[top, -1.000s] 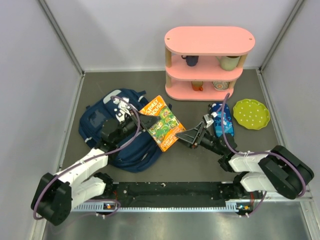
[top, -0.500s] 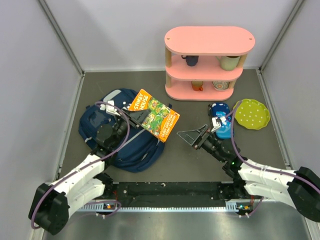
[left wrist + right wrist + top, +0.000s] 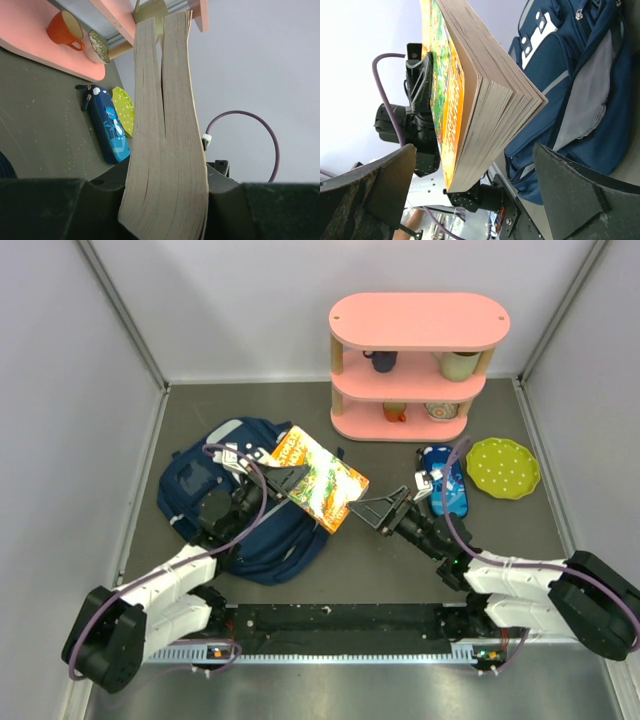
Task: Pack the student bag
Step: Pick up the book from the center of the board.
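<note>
The student bag (image 3: 185,485) lies flat at the left, navy with a grey panel (image 3: 580,90). My left gripper (image 3: 283,478) is shut on a thick book with an orange and green cover (image 3: 325,485) and holds it in the air over the bag's right side. In the left wrist view the page edges (image 3: 165,150) stand clamped between both fingers of my left gripper (image 3: 167,200). My right gripper (image 3: 368,512) is open just right of the book's free corner. Its fingers (image 3: 580,185) stand wide on either side of the book (image 3: 485,100) without touching it.
A blue pencil case (image 3: 445,480) lies right of my right gripper, with a green dotted plate (image 3: 503,467) beyond it. A pink three-tier shelf (image 3: 418,365) with cups and bowls stands at the back. Grey walls close in the table on three sides.
The right jaws are still open wide and do not hold the book's corner. The left gripper swung the book left over the bag, then a little back to the right.
</note>
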Controlling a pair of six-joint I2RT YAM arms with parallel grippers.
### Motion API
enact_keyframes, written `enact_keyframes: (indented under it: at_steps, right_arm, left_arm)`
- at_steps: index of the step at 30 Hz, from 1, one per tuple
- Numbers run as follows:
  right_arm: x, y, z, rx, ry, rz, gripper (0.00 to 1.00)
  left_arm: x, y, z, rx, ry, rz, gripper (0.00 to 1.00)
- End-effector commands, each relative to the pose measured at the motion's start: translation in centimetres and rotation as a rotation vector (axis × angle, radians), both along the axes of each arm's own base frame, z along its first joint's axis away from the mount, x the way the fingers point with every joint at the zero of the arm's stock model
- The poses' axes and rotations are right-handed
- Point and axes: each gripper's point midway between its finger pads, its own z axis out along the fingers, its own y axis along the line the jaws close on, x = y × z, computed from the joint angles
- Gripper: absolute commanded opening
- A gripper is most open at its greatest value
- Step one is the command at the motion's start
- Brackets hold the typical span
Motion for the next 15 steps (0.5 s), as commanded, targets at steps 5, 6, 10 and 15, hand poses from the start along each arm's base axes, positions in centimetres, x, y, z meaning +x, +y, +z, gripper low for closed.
enact_keyframes:
  at_steps: [5, 6, 10, 15]
  right_arm:
    - [0.6, 0.8, 5.0, 0.131, -0.077, -0.006, 0.95]
    - [0.8, 0.9, 5.2, 0.133, -0.079, -0.008, 0.91]
    - [1.6, 1.4, 5.1, 0.144, -0.052, -0.020, 0.81]
    - [1.8, 1.1, 4.8, 0.189, -0.027, -0.035, 0.66]
  left_arm:
    - [-1.4, -0.3, 4.4, -0.141, -0.134, -0.067, 0.00]
    - [-1.5, -0.3, 4.2, -0.145, -0.135, -0.070, 0.00]
    - [-1.6, -0.7, 3.9, -0.156, -0.131, -0.084, 0.00]
    - [-1.4, -0.8, 3.5, -0.164, -0.122, -0.084, 0.00]
